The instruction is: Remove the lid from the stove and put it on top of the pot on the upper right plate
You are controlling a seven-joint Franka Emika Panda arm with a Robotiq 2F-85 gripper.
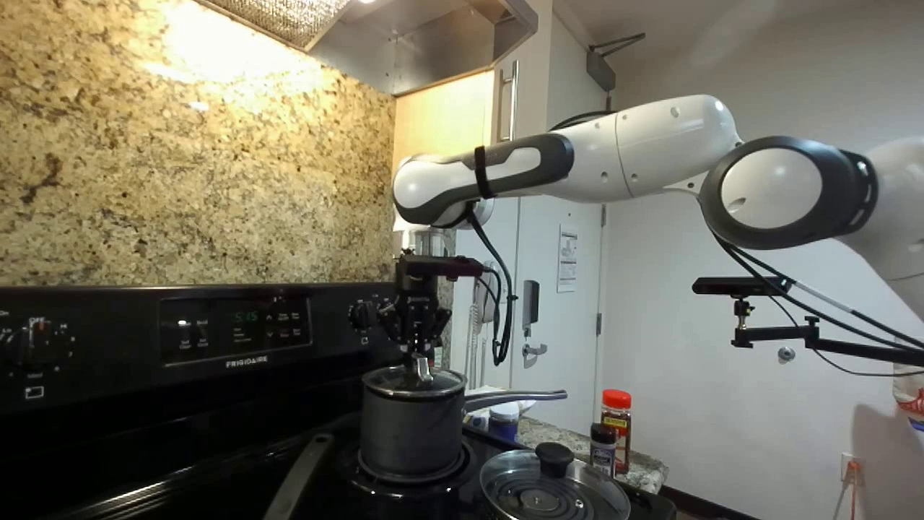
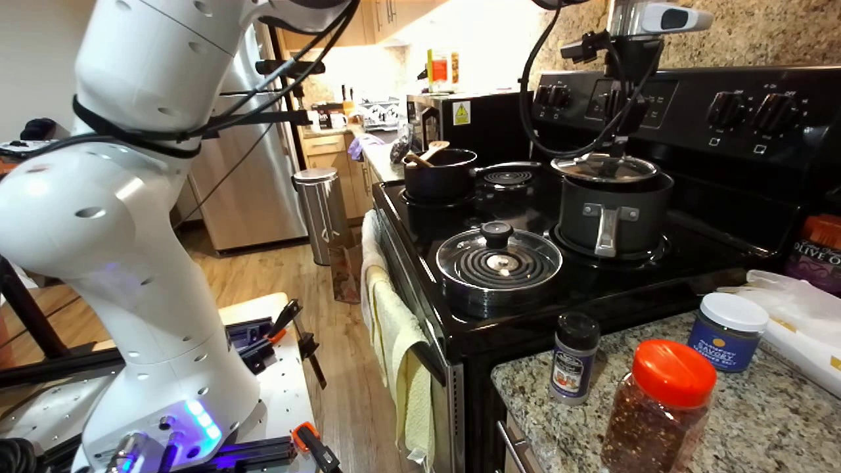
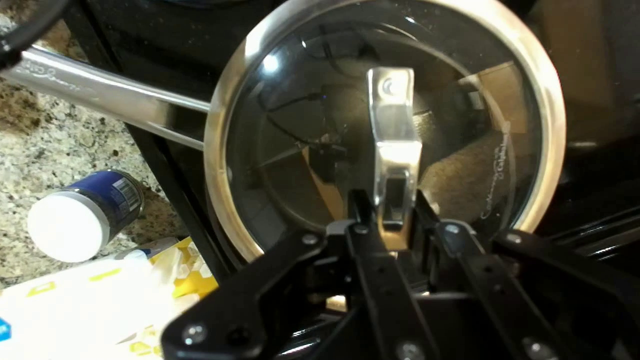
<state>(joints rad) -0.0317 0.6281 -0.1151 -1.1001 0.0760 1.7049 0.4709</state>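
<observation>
Far left is the black stove (image 1: 137, 383) with its little green display (image 1: 234, 328), then the dark grey, straight-sided pot (image 1: 411, 433) standing on it. The lid (image 3: 320, 150) is over the top of that: clear glass, totally see-through but packed with reflections, one bright glare spot, and some faint script near the right edge in the wrist view. In an exterior view its shiny metal rim (image 2: 611, 180) sits kinda off, poking past the pot on the left with a dark gap on the right. Can't tell if it touches all the way round. The jaws are pinched on its bent silvery handle (image 3: 397, 150). Further right, the pot's long metal handle (image 1: 516, 396) sticks out, then another glass lid (image 1: 556, 492) with a chunky black knob (image 1: 554, 459), then a black-capped bottle (image 1: 603, 451) and a red-capped one (image 1: 617, 417) on the speckled bench (image 1: 646, 473).
</observation>
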